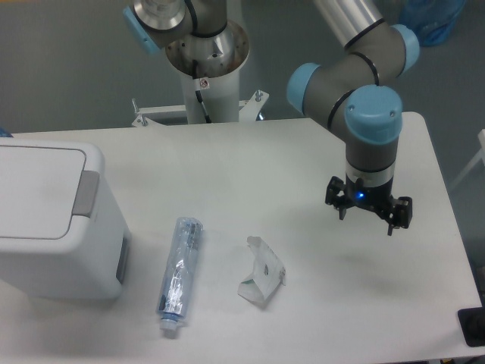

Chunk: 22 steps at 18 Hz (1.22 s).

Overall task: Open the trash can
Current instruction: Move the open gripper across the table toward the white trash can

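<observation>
The trash can [53, 220] is a large white boxy bin at the left edge of the table, partly cut off by the frame. Its flat white lid [34, 189] lies shut, with a grey rectangular tab [86, 193] on its right side. My gripper [369, 216] hangs above the right part of the table, far from the bin. It points down and its fingers are spread wide apart. Nothing shows between them.
A crushed clear plastic bottle [179, 274] lies lengthwise right of the bin. A crumpled clear plastic piece [261, 282] lies near the table's middle front. The robot base column [206, 64] stands at the back. A dark object [474, 327] sits at the right front edge.
</observation>
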{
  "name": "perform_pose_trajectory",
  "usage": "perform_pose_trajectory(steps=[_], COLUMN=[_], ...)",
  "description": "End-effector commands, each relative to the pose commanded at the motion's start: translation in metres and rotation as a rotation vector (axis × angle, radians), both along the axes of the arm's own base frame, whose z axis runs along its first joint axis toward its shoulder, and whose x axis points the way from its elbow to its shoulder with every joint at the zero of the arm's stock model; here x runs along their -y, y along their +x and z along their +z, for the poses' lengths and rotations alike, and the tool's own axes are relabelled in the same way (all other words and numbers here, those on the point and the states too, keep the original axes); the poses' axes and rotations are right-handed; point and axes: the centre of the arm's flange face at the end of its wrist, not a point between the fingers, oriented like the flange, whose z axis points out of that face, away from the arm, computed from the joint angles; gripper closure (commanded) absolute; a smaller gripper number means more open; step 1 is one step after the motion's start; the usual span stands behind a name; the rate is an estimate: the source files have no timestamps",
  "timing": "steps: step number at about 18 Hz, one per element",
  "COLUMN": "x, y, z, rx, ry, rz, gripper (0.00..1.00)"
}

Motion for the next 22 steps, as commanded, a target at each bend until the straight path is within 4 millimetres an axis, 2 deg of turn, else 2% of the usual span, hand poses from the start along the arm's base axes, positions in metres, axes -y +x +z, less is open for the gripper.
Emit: perform_pose_trajectory(steps=[3,8,11,18,22], x=[-0.013,-0.035,-0.039,-0.064,-0.065], y=[0.019,0.055,0.077,0.133,0.161], z=[0.014,0.025,0.05,0.091,0.114], rx=[0.0,0.031,0.062,0.109,0.16], ry=[0.028,0.07,0.141,0.208,0.251], rz=[0.052,0.124,0.144,0.197,0.222], gripper=[0.0,0.0,0.0,0.0,0.0])
